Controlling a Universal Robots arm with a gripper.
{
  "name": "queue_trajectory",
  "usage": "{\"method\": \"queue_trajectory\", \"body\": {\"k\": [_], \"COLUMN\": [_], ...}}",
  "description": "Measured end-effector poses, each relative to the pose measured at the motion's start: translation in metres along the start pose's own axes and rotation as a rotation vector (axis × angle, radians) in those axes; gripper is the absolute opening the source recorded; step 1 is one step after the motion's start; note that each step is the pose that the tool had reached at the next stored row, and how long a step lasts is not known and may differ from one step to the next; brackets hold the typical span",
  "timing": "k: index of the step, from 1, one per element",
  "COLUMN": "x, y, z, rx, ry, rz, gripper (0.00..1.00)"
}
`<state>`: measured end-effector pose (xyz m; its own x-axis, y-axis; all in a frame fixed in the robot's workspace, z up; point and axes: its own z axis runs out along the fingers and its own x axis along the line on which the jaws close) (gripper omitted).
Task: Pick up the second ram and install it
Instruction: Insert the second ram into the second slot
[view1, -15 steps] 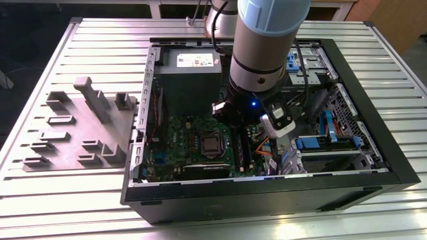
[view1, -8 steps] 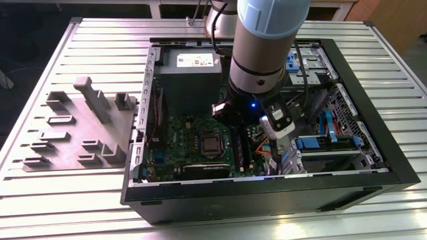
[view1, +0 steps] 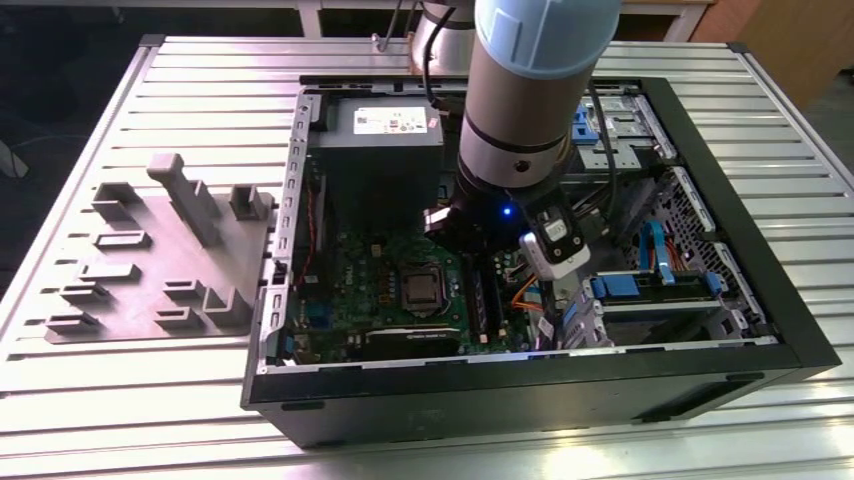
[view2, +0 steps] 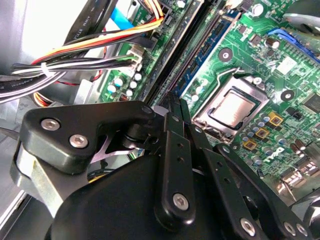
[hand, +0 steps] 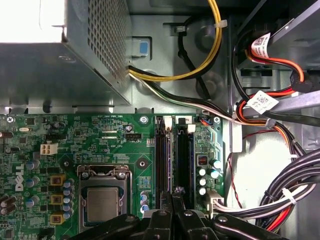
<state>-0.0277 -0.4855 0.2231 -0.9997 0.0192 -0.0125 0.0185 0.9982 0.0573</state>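
Observation:
My gripper (hand: 177, 192) is deep inside the open computer case (view1: 747, 250), right over the two black memory slots (hand: 161, 155) beside the processor socket (hand: 102, 200). Its fingers (view2: 174, 107) are pressed together. The second ram (hand: 183, 155), a thin dark blue-green strip seen edge-on, runs along the slot nearer the socket, straight out from between the fingertips. The part of it under the gripper is hidden. In the exterior view the arm's wrist (view1: 514, 150) covers only the far end of the slots.
The grey power-supply box (view1: 380, 135) stands at the far end of the slots. Bundled cables (hand: 295, 200) and a drive cage with blue latches (view1: 654, 290) crowd the side away from the socket. A grey parts fixture (view1: 160, 250) lies at the exterior view's left.

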Motion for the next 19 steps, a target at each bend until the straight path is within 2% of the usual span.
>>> {"method": "queue_trajectory", "body": {"k": [19], "x": [0.0000], "y": [-0.0002], "z": [0.0040], "rx": [0.0000], "ry": [-0.0001], "rz": [0.000], "gripper": [0.12]}}
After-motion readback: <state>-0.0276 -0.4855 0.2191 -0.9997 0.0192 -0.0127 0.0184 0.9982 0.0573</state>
